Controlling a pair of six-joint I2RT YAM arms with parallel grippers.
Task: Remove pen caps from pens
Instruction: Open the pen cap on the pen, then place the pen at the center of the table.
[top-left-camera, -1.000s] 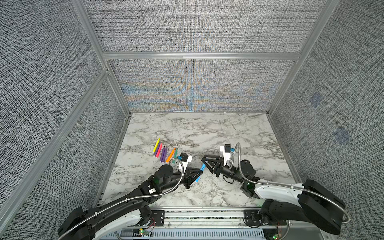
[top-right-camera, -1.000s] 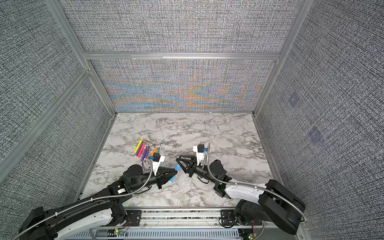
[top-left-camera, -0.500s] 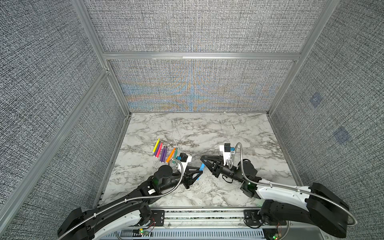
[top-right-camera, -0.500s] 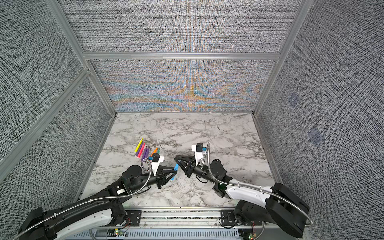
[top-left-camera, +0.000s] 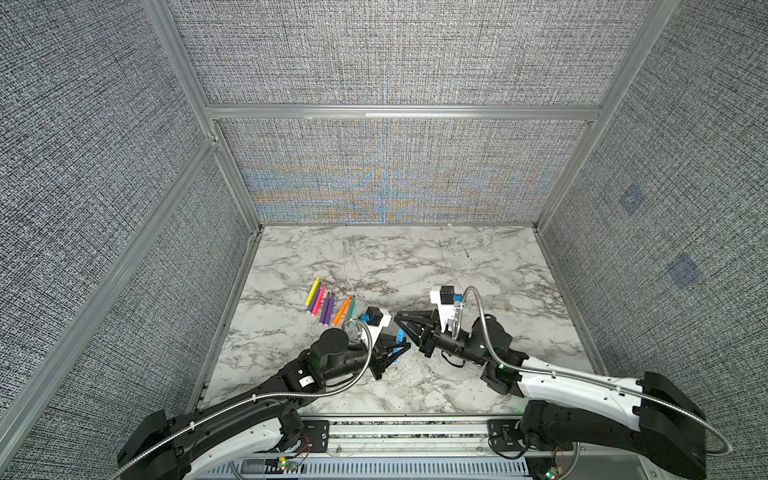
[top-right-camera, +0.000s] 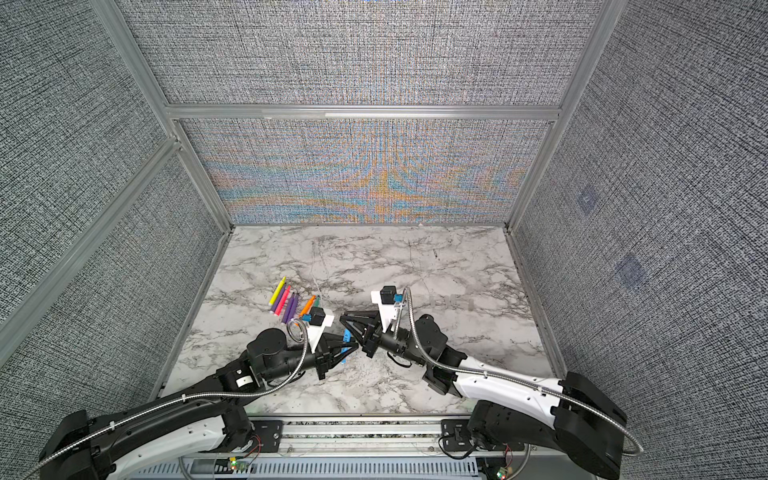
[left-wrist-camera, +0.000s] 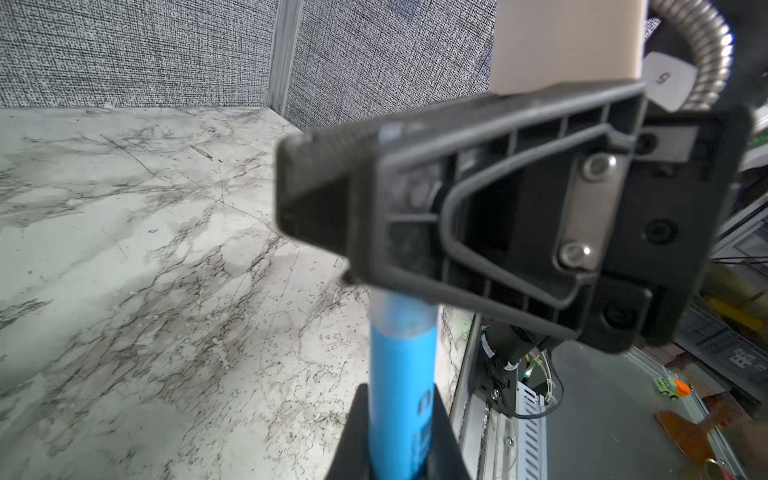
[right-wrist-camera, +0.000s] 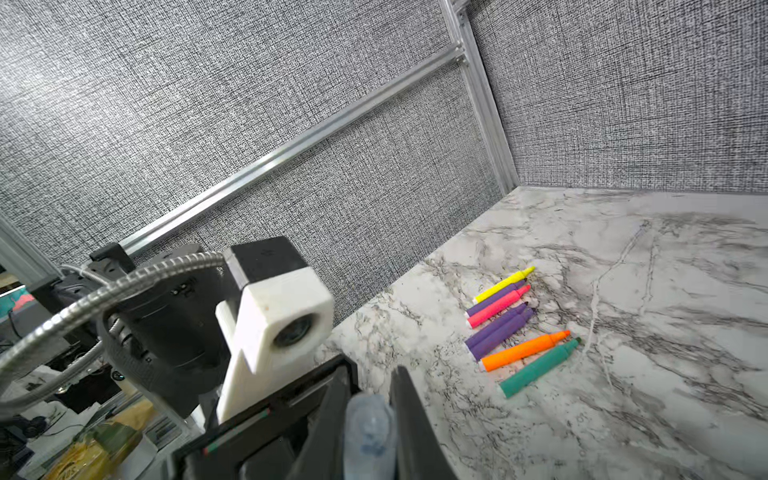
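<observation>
The marble counter (top-left-camera: 415, 257) fills the booth floor. Near its front edge, left of centre, the two arms meet tip to tip. The left gripper (left-wrist-camera: 399, 399) is clamped tight on the barrel of a blue pen (left-wrist-camera: 401, 374). The right gripper (right-wrist-camera: 370, 386) is pinched narrow around the pen cap (right-wrist-camera: 368, 428) at that pen's far end. The clear cap looks to be seated on the pen, though it is blurred up close. Seven loose pens (top-left-camera: 328, 305) lie in a row toward the counter's left edge, tips pointing at the back wall.
</observation>
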